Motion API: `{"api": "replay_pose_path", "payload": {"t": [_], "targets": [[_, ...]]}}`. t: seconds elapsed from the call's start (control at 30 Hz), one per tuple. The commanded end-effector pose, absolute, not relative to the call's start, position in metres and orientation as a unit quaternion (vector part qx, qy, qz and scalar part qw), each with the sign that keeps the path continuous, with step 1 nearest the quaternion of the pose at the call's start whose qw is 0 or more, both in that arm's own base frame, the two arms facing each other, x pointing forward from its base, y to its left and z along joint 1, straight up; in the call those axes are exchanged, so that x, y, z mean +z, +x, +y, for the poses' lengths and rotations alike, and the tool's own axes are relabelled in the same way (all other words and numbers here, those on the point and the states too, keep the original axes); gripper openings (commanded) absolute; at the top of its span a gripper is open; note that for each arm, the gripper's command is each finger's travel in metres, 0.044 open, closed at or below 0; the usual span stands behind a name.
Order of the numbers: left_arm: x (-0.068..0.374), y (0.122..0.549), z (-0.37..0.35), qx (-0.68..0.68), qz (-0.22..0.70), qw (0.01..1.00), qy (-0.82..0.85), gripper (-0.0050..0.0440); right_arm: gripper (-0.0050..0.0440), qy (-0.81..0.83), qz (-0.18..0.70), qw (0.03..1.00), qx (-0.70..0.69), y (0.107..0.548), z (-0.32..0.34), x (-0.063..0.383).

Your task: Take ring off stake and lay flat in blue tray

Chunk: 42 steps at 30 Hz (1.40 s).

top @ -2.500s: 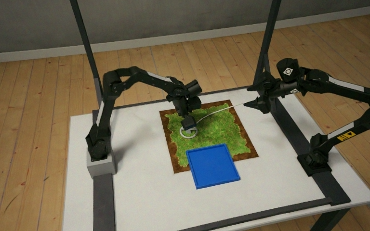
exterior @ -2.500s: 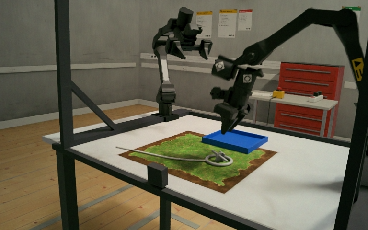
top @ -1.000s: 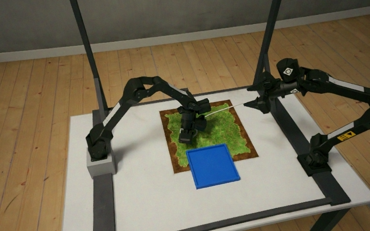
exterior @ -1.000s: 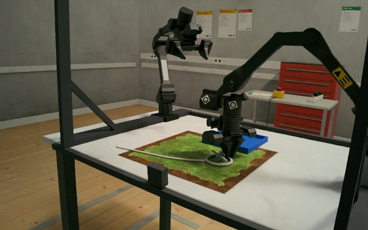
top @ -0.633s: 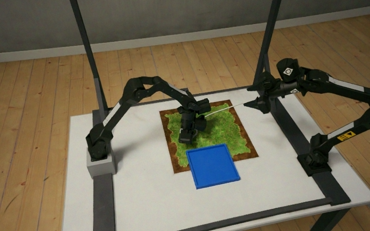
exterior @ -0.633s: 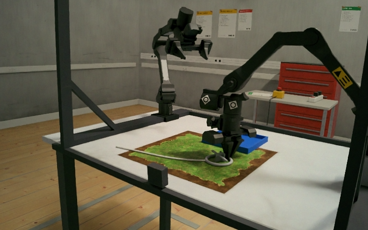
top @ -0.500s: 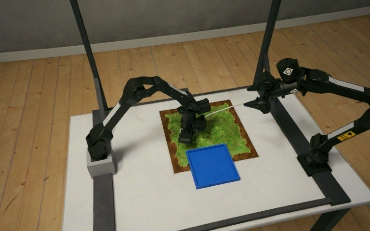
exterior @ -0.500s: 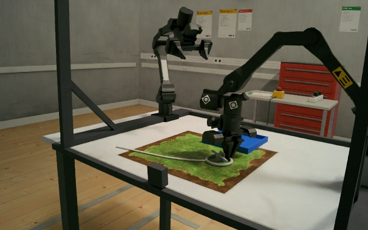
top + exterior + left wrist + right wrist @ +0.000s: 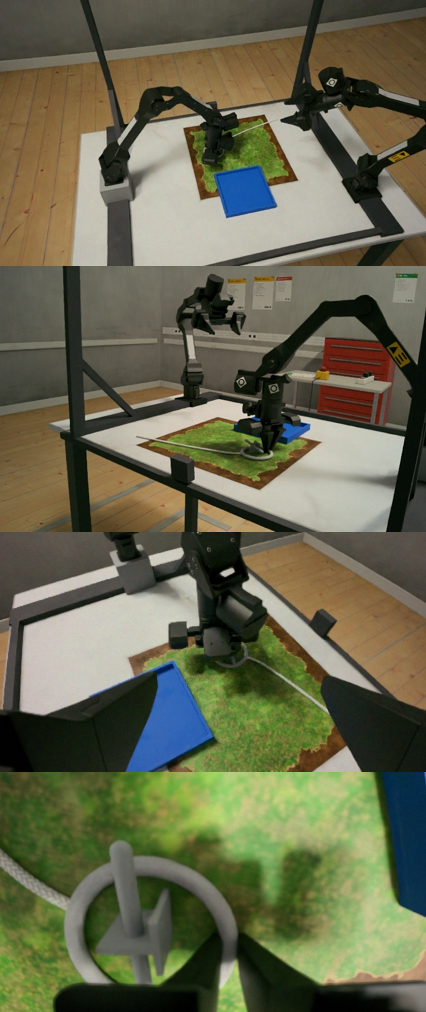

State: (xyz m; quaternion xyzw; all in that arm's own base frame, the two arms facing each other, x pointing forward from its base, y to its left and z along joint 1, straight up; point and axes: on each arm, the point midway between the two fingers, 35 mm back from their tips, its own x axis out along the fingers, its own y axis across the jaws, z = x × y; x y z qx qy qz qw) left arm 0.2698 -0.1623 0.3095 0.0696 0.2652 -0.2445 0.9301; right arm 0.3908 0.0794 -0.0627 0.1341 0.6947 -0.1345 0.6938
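A grey ring (image 9: 150,864) lies on the grass mat around a short grey stake (image 9: 127,897) that is tilted over on its finned base. A white rope (image 9: 25,879) runs from the ring's rim. My right gripper (image 9: 228,940) points straight down and is shut on the ring's rim on the side nearest the tray; this also shows in the exterior view (image 9: 268,446). The blue tray (image 9: 244,190) sits empty at the mat's near edge. My left gripper (image 9: 221,325) is open and empty, high above the table's far side.
The rope (image 9: 188,446) stretches across the mat (image 9: 242,150) toward the frame post (image 9: 306,59). Dark frame rails run along the table edges. A small dark block (image 9: 182,468) sits on the back rail.
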Motion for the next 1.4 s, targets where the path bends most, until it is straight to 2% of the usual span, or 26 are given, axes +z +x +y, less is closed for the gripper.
{"api": "replay_pose_path", "payload": {"t": [0.0, 0.3, 0.7, 1.37], "targets": [[0.315, 0.269, -0.162, -0.245, 0.257, 0.932, 0.067, 0.044, 0.0001, 0.139, 0.684, 0.705, -0.13, 0.397, 0.081, -0.052], [0.315, 0.269, -0.162, -0.245, 0.257, 0.932, 0.067, 0.044, 0.0001, 0.142, 0.697, 0.691, -0.126, 0.399, 0.08, -0.054], [0.315, 0.269, -0.162, -0.245, 0.257, 0.932, 0.067, 0.044, 0.0001, 0.164, 0.762, 0.619, -0.101, 0.404, 0.077, -0.044], [0.315, 0.269, -0.162, -0.245, 0.257, 0.932, 0.067, 0.044, 0.0001, 0.164, 0.761, 0.619, -0.099, 0.405, 0.078, -0.041]]}}
